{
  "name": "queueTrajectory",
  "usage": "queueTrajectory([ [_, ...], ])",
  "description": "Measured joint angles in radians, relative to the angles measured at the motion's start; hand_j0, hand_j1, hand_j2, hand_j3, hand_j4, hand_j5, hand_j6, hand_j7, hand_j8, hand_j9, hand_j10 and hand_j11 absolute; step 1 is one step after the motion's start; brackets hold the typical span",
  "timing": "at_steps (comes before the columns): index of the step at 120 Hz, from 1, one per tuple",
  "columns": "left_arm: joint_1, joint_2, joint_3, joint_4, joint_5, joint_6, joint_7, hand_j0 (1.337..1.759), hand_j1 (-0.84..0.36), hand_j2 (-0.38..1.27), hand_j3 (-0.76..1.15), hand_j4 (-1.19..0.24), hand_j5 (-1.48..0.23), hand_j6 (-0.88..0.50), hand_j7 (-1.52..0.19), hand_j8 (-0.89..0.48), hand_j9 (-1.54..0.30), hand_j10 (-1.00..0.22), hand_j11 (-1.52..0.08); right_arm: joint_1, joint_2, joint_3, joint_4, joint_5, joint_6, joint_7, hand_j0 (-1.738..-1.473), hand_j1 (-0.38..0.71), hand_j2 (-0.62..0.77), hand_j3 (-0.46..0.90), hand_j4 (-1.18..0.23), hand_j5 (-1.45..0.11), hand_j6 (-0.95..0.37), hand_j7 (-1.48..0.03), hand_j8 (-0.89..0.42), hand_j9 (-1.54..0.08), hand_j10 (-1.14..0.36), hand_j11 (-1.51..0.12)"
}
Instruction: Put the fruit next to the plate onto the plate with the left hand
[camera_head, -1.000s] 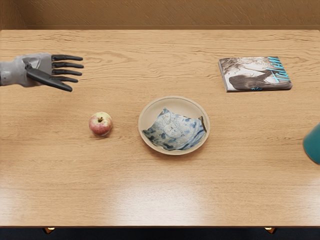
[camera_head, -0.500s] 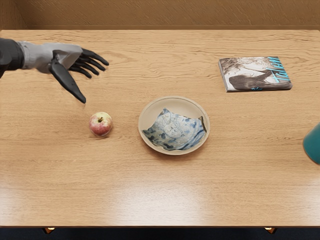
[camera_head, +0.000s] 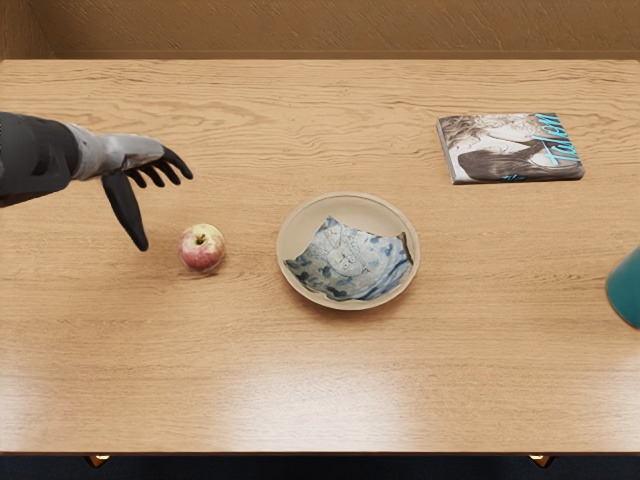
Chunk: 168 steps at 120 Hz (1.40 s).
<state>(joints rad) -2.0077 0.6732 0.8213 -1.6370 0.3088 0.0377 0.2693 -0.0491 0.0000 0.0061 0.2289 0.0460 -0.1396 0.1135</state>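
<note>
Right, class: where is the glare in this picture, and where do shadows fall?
Head view: a pale sheen lies on the table near its front edge; the apple and plate cast only faint, soft shadows; all is sharp, the left robot hand included.

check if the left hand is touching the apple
Apart. The head view shows a strip of bare table between the lowered thumb of the left hand and the apple.
</note>
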Motion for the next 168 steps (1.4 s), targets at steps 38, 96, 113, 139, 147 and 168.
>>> queueTrajectory([
  [38,-0.106,-0.253,0.180,-0.029,-0.175,0.138,0.012,1.658,0.05,0.05,0.00,-0.25,-0.33,-0.25,-0.33,-0.25,-0.33,-0.25,-0.32,0.000,0.000,0.000,0.000,0.000,0.000,0.000,-1.658,-0.31,-0.01,0.00,-0.03,-0.05,-0.03,-0.05,-0.03,-0.05,-0.03,-0.05],
  [96,-0.030,-0.520,0.221,-0.030,-0.211,0.452,0.013,1.658,0.05,0.05,0.00,-0.25,-0.33,-0.25,-0.33,-0.25,-0.33,-0.25,-0.33,0.000,0.000,0.000,0.000,0.000,0.000,0.000,-1.658,-0.31,-0.01,0.00,-0.03,-0.05,-0.03,-0.05,-0.03,-0.05,-0.03,-0.05],
  [113,-0.002,-0.562,0.226,-0.028,-0.213,0.541,0.013,1.658,0.05,0.05,0.00,-0.25,-0.33,-0.25,-0.33,-0.25,-0.33,-0.25,-0.33,0.000,0.000,0.000,0.000,0.000,0.000,0.000,-1.658,-0.31,-0.01,0.00,-0.03,-0.05,-0.03,-0.05,-0.03,-0.05,-0.03,-0.05],
  [139,0.040,-0.588,0.227,-0.021,-0.249,0.569,0.013,1.658,0.05,0.05,0.00,-0.25,-0.32,-0.25,-0.32,-0.25,-0.32,-0.25,-0.32,0.000,0.000,0.000,0.000,0.000,0.000,0.000,-1.658,-0.31,-0.01,0.00,-0.03,-0.05,-0.03,-0.05,-0.03,-0.05,-0.03,-0.05],
  [147,0.054,-0.599,0.227,-0.015,-0.261,0.571,0.013,1.658,0.05,0.05,0.00,-0.25,-0.32,-0.25,-0.32,-0.25,-0.32,-0.25,-0.32,0.000,0.000,0.000,0.000,0.000,0.000,0.000,-1.658,-0.31,-0.01,0.00,-0.03,-0.05,-0.03,-0.05,-0.03,-0.05,-0.03,-0.05],
  [168,0.082,-0.606,0.228,0.006,-0.273,0.573,0.013,1.658,0.05,0.05,0.00,-0.25,-0.32,-0.25,-0.32,-0.25,-0.32,-0.25,-0.32,0.000,0.000,0.000,0.000,0.000,0.000,0.000,-1.658,-0.31,-0.01,0.00,-0.03,-0.05,-0.03,-0.05,-0.03,-0.05,-0.03,-0.05],
])
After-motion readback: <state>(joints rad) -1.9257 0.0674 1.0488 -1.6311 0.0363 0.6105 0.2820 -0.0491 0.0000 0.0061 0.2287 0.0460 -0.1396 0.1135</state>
